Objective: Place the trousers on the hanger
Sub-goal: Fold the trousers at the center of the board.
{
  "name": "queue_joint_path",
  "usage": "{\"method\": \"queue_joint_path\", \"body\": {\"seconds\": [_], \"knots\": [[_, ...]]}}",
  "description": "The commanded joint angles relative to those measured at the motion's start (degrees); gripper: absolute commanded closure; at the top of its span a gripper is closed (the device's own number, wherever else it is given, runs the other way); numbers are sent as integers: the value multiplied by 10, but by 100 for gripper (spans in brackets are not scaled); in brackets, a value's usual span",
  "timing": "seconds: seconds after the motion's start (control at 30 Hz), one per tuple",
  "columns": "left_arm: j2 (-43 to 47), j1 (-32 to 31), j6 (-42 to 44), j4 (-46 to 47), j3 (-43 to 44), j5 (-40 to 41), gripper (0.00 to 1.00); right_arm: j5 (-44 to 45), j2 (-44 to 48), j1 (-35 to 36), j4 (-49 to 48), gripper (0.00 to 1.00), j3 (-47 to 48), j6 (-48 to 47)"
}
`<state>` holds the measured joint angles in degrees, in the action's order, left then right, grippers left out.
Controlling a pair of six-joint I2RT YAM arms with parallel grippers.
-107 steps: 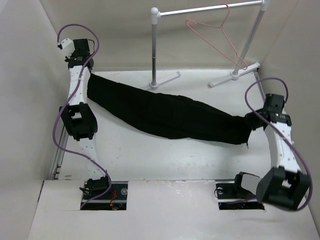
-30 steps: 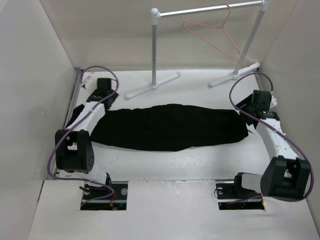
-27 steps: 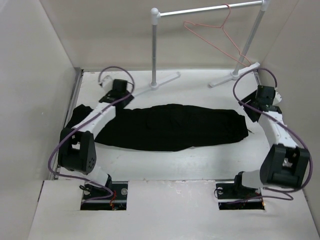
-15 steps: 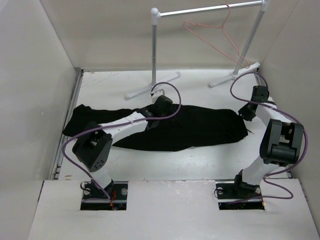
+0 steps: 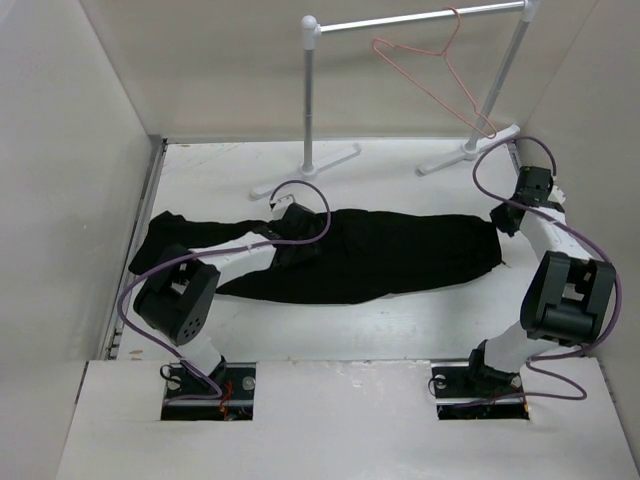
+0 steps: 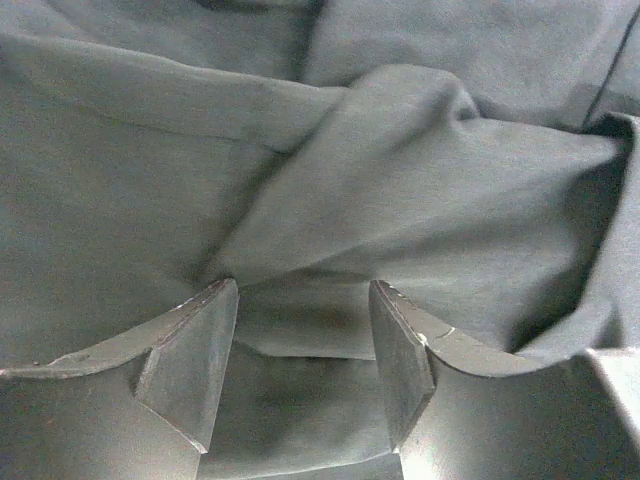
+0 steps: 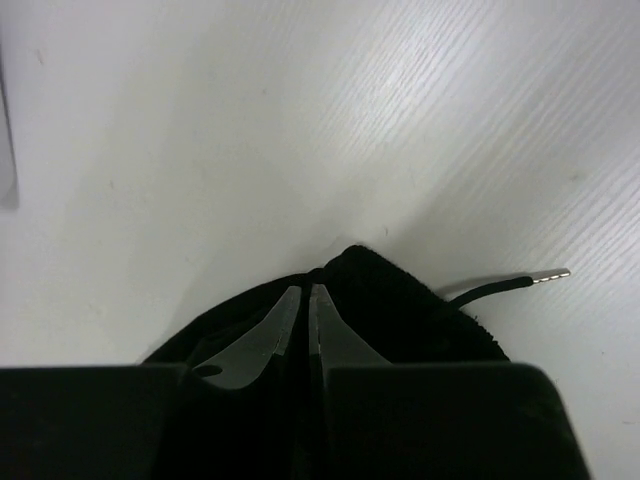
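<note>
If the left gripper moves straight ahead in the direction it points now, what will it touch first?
Most likely the trousers: a raised fold of fabric lies directly ahead of the left gripper, between its open fingers. How close is unclear.

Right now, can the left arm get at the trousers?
Probably yes: the left tool sits open right over the trousers, with a fold of fabric between its jaws and nothing in the way.
</note>
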<state>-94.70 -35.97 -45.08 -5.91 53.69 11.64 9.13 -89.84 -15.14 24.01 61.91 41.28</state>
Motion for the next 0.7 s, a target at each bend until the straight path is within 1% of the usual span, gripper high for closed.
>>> {"method": "queue_joint_path", "body": {"seconds": [0.0, 0.1, 0.17, 0.3, 0.33, 0.37, 0.4, 0.43, 0.47, 0.5, 0.53, 0.57, 0.63, 0.67], "knots": [[19, 32, 2, 7, -25, 13, 46, 4, -29, -23, -28, 90, 38, 16], [13, 56, 1, 11, -47, 9, 46, -1, -101, -23, -49, 89, 59, 31], [24, 62, 1, 9, -57, 12, 45, -1, -134, -23, -69, 90, 61, 39], [71, 60, 3, 0, -55, 15, 37, 15, -129, -23, -85, 91, 58, 45], [85, 60, 5, -5, -51, 15, 36, 30, -119, -21, -74, 87, 58, 46], [100, 60, 8, -13, -45, 17, 35, 48, -106, -20, -63, 79, 57, 47], [110, 60, 10, -20, -41, 22, 34, 58, -91, -21, -57, 66, 53, 45], [128, 62, 13, -27, -37, 31, 32, 60, -72, -20, -55, 50, 48, 43], [141, 62, 17, -27, -35, 37, 31, 52, -51, -20, -56, 37, 38, 32], [149, 61, 22, -27, -33, 40, 31, 50, -26, -20, -57, 29, 26, 22], [154, 60, 25, -26, -29, 43, 31, 52, 3, -20, -57, 24, 10, 20], [157, 58, 26, -26, -25, 43, 31, 53, 32, -20, -54, 21, -5, 20], [157, 55, 24, -23, -25, 36, 31, 57, 82, -20, -49, 18, -47, 21], [157, 52, 23, -22, -24, 30, 31, 57, 99, -20, -44, 19, -63, 24]]}}
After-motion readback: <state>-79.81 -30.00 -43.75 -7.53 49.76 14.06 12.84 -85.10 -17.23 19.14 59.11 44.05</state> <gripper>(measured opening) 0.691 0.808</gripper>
